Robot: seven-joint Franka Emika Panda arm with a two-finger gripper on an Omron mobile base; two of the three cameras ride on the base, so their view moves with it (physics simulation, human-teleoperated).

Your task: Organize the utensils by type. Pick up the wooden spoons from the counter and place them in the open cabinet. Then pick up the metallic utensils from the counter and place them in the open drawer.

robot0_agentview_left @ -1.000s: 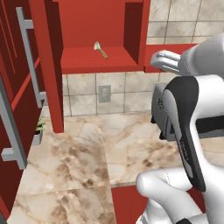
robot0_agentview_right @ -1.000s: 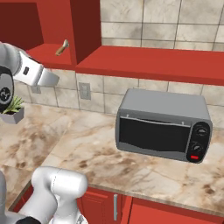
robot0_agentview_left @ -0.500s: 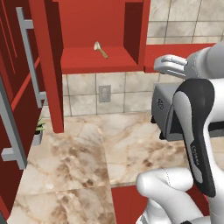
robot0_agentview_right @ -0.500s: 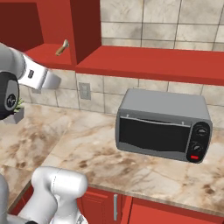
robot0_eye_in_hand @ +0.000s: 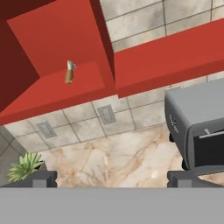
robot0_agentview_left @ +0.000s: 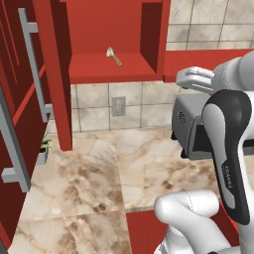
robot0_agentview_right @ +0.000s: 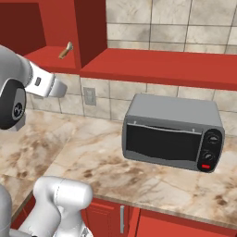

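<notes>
We see one wooden spoon lying on the smooth red floor of the open cabinet, its pale bowl toward the back and darker handle toward the front right. Our tool hangs released, jaws wide and empty, above the marbled beige bench. A boxy grey toaster oven with a dark glass door stands on the bench to the right, and a small spiky green plant sits at the far left.

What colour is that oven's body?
Grey, with a dark glass door; the toaster oven shows best in the right base view.
</notes>
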